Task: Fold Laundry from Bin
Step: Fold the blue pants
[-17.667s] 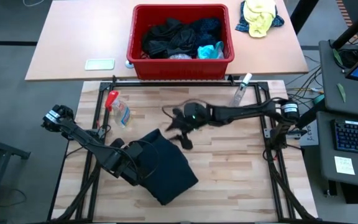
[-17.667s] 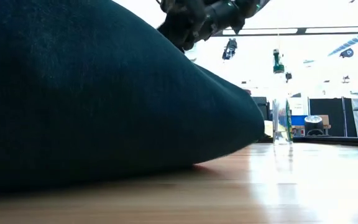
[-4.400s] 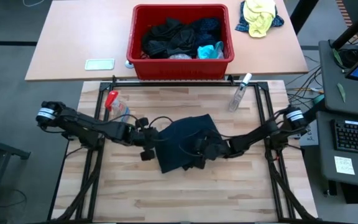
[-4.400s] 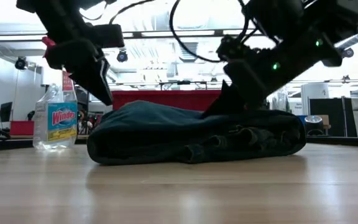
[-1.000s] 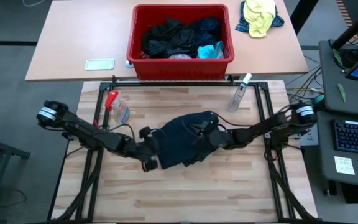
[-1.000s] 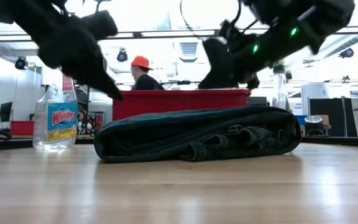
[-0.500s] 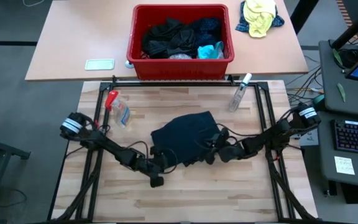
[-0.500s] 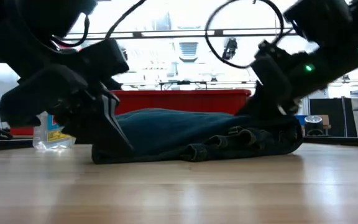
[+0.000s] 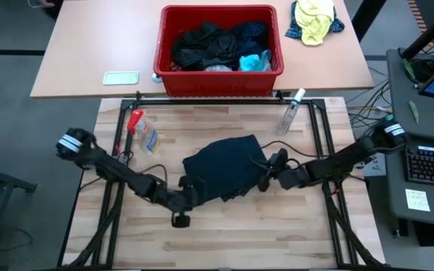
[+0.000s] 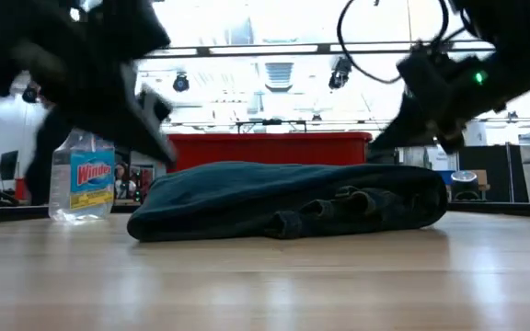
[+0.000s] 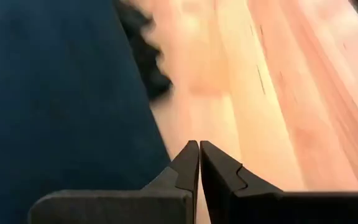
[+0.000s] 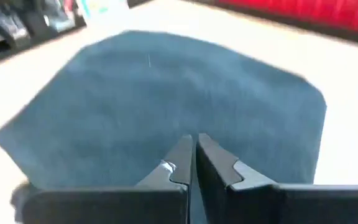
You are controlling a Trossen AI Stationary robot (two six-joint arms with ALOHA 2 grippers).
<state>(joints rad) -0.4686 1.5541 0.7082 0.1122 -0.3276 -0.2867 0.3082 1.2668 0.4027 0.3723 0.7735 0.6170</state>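
Observation:
A dark navy garment [image 9: 224,169] lies folded in a flat bundle at the middle of the wooden table [image 9: 277,233]. My left gripper [image 9: 193,193] is shut and stands at the bundle's near left corner; in its wrist view the shut fingertips [image 11: 199,146] point past the cloth's edge [image 11: 135,93] onto bare wood. My right gripper [image 9: 265,179] is shut at the bundle's right side, its tips [image 12: 193,138] aimed over the cloth [image 12: 185,87]. In the low view both hang above the bundle's ends. The red bin [image 9: 218,75] stands on the far table with more laundry [image 9: 217,45] inside.
A Windex spray bottle [image 9: 143,132] lies at the table's far left, and a clear spray bottle [image 9: 291,111] at the far right. A yellow-and-blue cloth bundle [image 9: 315,19] and a flat white object [image 9: 120,77] rest on the far table. Bare wood stretches along the near edge.
My right gripper has drawn back off the garment toward the table's right edge. My left gripper has swung from the bundle's left side toward the near edge, round its near left corner. Both stay shut. The bundle lies a little flatter.

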